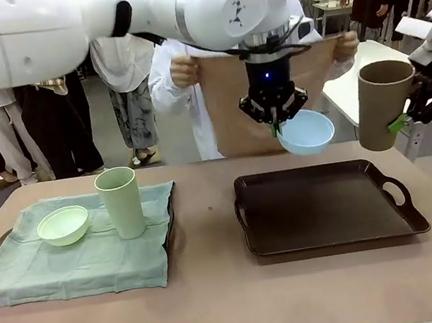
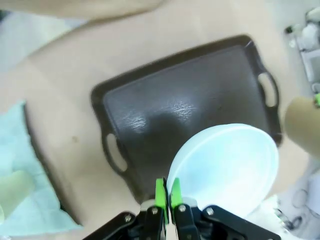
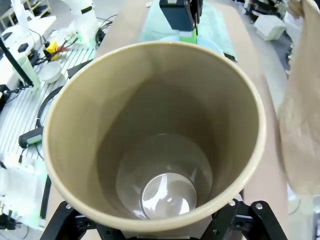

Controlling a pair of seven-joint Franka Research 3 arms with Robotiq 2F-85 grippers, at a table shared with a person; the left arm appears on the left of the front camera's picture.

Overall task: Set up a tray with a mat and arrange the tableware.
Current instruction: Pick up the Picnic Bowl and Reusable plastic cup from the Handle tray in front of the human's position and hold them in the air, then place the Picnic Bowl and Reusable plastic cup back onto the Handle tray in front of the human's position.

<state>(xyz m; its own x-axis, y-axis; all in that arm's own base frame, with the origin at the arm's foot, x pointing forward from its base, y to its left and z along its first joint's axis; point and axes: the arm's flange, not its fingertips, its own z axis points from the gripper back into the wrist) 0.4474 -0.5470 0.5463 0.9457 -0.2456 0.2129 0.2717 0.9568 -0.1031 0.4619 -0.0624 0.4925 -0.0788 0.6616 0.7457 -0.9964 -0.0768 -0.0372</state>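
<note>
blue bowl [image 1: 306, 132]: pinched by its rim in my left gripper [image 1: 277, 127], held tilted in the air above the far edge of the dark tray [image 1: 329, 230]
left jaws: pressed together on the bowl rim, green pads [image 2: 161, 192] clamping it in the left wrist view
tan cup [image 1: 380, 104]: upright in my right gripper [image 1: 399, 123], off the tray's right side, above table level
right jaws: spread wide around the cup's wall; in the right wrist view I look straight down into its empty inside [image 3: 160, 150]
dark tray: bare, flat on the table [image 1: 234, 302], right of centre
mat [image 1: 255, 93]: tan sheet, held up by the person's hands [image 1: 182, 70] at the far side, behind my left gripper
green bowl [image 1: 63, 225]: on the green cloth [image 1: 78, 263], left
green cup [image 1: 120, 203]: upright, just right of the green bowl, on the same cloth
</note>
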